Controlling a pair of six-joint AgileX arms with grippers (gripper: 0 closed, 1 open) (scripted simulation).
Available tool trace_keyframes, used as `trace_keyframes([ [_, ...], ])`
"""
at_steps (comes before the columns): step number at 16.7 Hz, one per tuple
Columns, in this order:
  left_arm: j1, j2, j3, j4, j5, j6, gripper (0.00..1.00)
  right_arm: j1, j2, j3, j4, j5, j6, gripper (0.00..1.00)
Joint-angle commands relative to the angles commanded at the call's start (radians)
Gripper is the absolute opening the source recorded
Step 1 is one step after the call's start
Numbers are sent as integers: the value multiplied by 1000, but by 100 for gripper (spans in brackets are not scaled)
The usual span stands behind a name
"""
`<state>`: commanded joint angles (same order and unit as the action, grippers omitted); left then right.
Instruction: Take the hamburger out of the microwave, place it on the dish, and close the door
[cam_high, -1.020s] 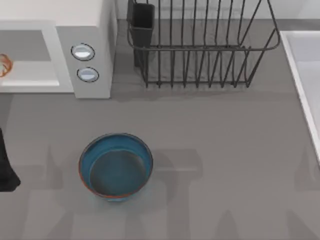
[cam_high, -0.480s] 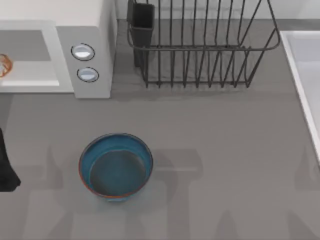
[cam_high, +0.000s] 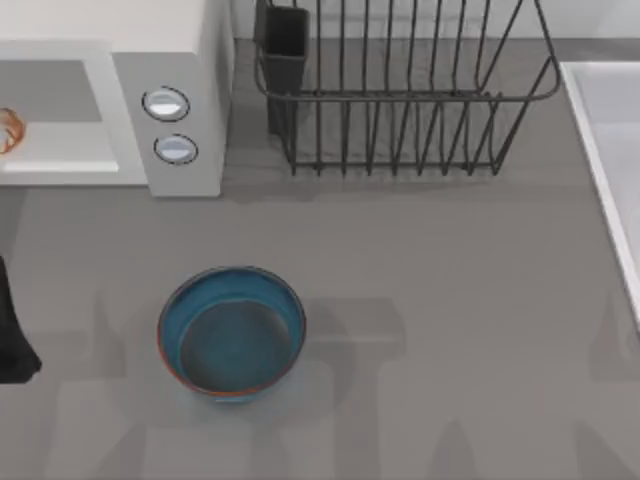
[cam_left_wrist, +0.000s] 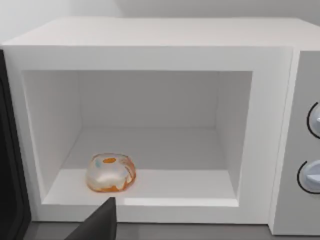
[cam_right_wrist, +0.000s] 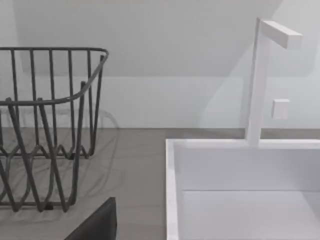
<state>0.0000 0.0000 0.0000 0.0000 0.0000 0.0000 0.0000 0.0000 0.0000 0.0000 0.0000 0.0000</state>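
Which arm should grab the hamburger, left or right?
Probably left. Its wrist view looks straight into the open microwave at the hamburger on the cavity floor. The right wrist view faces the rack and sink on the table's right, far from the microwave.

Black wire rack (cam_high: 400, 100) with dark cup (cam_high: 285, 45) at desk (cam_high: 450, 300) rear; white sink (cam_right_wrist: 240, 190) and tap (cam_right_wrist: 262, 75) at right edge.
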Motion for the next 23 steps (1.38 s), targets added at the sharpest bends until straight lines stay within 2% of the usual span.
trace_keyframes([
  [5, 5, 58, 24, 25, 6, 2, 100, 0, 0, 0, 0, 0, 0, 100],
  [9, 25, 268, 112, 116, 28, 11, 100, 0, 0, 0, 0, 0, 0, 100],
  [14, 65, 684, 286, 297, 73, 28, 100, 0, 0, 0, 0, 0, 0, 100],
  [23, 153, 1610, 674, 701, 171, 67, 100, 0, 0, 0, 0, 0, 0, 100],
])
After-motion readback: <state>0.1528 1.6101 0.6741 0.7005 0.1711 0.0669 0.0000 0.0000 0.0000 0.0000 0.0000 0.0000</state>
